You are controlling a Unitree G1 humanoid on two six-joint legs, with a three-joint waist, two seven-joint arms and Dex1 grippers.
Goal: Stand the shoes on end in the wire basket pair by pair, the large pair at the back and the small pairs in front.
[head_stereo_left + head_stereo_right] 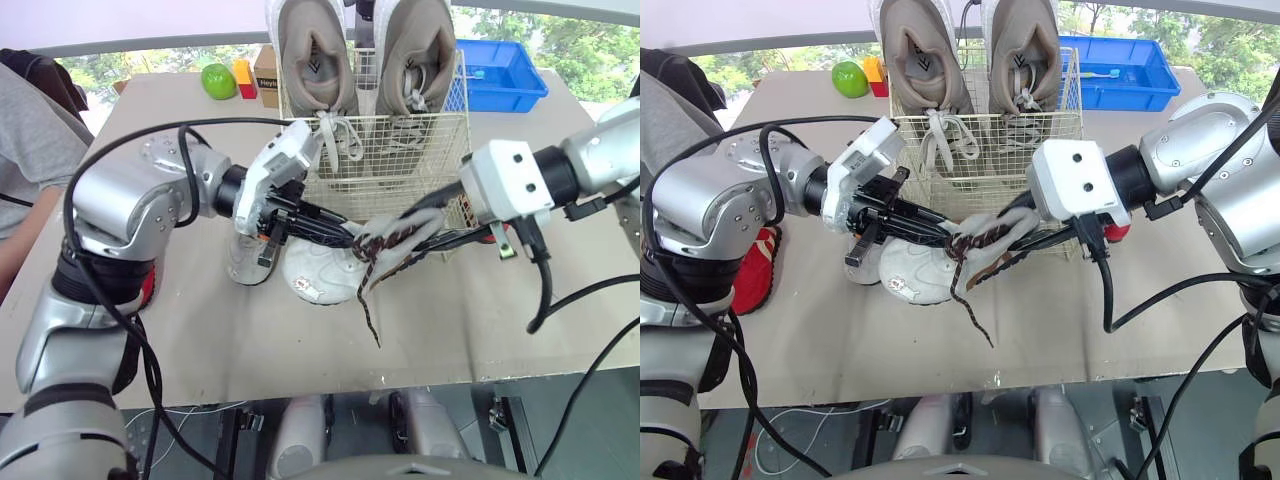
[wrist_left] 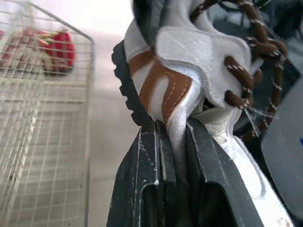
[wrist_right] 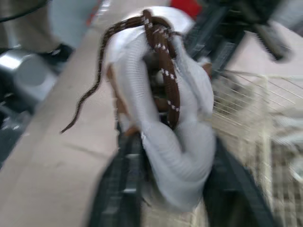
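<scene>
Two large grey mesh sneakers stand on end, toes down, side by side at the back of the cream wire basket (image 1: 400, 150): one on the left (image 1: 312, 50), one on the right (image 1: 415, 45), their white laces hanging down.

In front of the basket, above the tan tabletop (image 1: 450, 320), both grippers hold one small white shoe with brown trim and brown speckled laces (image 1: 992, 232). The left gripper (image 1: 335, 233) has its fingers clenched on the shoe's side wall, as the left wrist view shows. The right gripper (image 3: 170, 144) grasps the same shoe from the other end, a black finger on each side of it. One loose lace end dangles toward the table.

Below the held shoe, a second small white shoe (image 1: 320, 280) lies on the table. One red shoe (image 1: 750, 270) lies at the table's left edge. Behind the basket sit one green ball (image 1: 218, 80) and one blue plastic bin (image 1: 500, 75).
</scene>
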